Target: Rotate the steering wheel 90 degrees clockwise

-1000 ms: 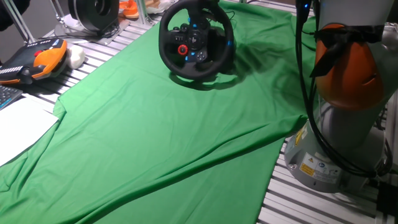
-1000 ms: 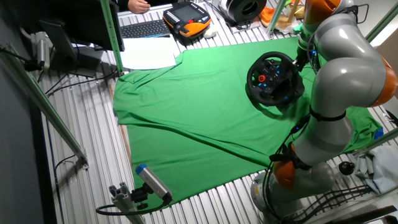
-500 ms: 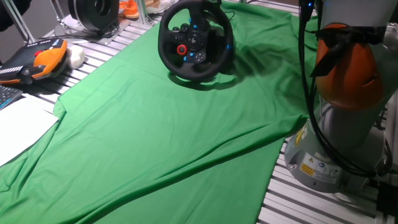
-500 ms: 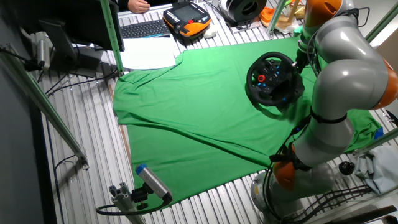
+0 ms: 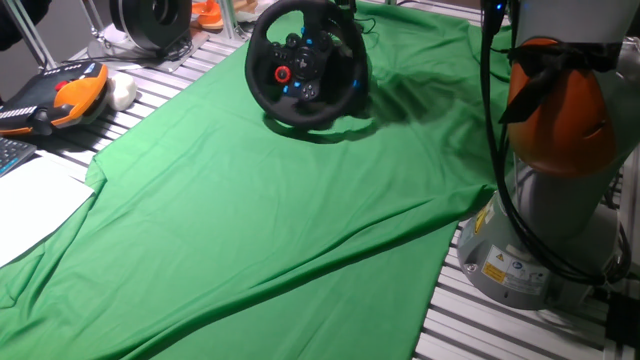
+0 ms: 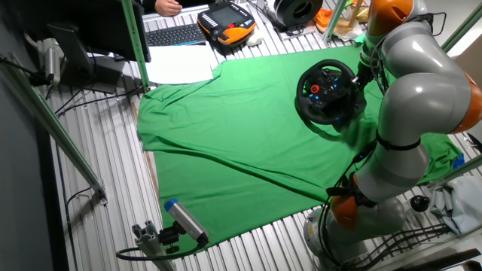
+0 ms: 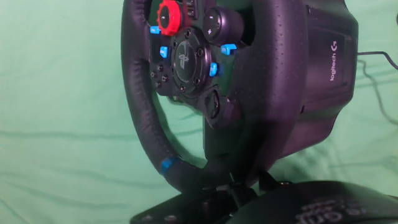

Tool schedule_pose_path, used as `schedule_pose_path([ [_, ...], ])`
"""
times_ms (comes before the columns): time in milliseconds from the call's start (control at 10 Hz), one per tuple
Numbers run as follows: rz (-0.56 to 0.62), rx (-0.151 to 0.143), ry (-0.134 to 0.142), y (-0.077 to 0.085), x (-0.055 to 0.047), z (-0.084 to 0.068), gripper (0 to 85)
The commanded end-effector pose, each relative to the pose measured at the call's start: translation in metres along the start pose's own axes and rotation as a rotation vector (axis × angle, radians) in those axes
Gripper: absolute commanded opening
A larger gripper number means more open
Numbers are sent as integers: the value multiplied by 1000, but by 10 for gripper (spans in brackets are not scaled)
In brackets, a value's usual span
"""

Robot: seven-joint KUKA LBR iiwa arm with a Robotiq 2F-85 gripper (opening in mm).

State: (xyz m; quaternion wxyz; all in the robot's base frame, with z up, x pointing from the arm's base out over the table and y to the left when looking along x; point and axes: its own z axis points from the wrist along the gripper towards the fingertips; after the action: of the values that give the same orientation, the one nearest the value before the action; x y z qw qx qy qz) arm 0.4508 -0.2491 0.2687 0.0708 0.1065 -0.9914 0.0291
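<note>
The steering wheel (image 7: pixel 205 93) fills the space directly ahead of the fingers — its rim crossing close in front; whether they grasp it, I cannot tell.

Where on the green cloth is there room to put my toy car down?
The green cloth is bare from the steering wheel down to its near edge, and across to the white paper. It is crowded at the far end by the wheel and beside the robot base.
</note>
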Motion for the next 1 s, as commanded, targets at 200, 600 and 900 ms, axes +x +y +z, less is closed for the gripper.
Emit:
schedule_pose_path([
  [200, 6, -4, -15, 3, 1, 7, 170],
  [600, 10, -8, -25, 6, 1, 12, 170],
  [900, 18, -15, -44, 7, 1, 21, 170],
])
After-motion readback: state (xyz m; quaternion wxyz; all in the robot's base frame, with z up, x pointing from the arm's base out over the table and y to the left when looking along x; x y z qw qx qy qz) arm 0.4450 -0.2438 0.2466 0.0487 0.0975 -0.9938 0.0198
